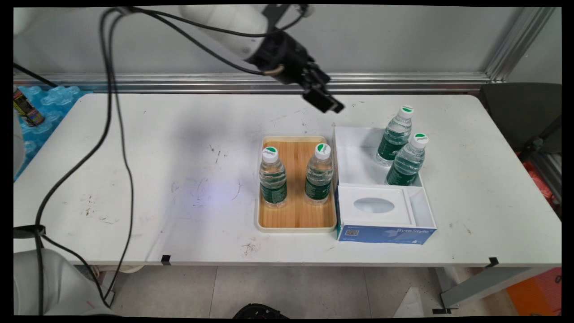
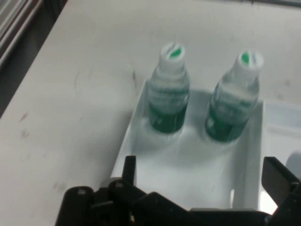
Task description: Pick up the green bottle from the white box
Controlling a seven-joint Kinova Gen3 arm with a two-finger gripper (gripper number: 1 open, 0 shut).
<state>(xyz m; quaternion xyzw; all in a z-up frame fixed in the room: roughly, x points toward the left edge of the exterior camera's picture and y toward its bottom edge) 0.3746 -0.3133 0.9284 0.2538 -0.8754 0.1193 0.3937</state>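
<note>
Worktop [image 1: 134,179]: white and pretty scuffed, with black cables [image 1: 107,134] hanging down over its left part.
Far left: a can [image 1: 24,107] sits on some blue stuff off the worktop's left end – can't make out more than that.
Tray [image 1: 296,222]: wooden bottom, pale rim, sitting about mid-worktop and touching the box on its right.
Tray bottles: two water bottles standing upright side by side in it – the left tray bottle [image 1: 272,177] and the right tray bottle [image 1: 319,174], both green label, white cap.
Tool [image 1: 323,96]: black, up in the air above the worktop's far side, just past the box's far left corner and tilted down toward it. In the hand view [image 2: 202,181] the fingers [image 2: 129,170] are spread wide apart with nothing between them.
Box [image 1: 354,148]: white open box with a blue front reading ByteStyle; the near part has a white insert [image 1: 374,205] with an oval cutout.
Box bottles: two more upright bottles in the far right corner of the box – the far box bottle [image 1: 394,137] and the near box bottle [image 1: 408,160], just beside each other. These are not touched.
</note>
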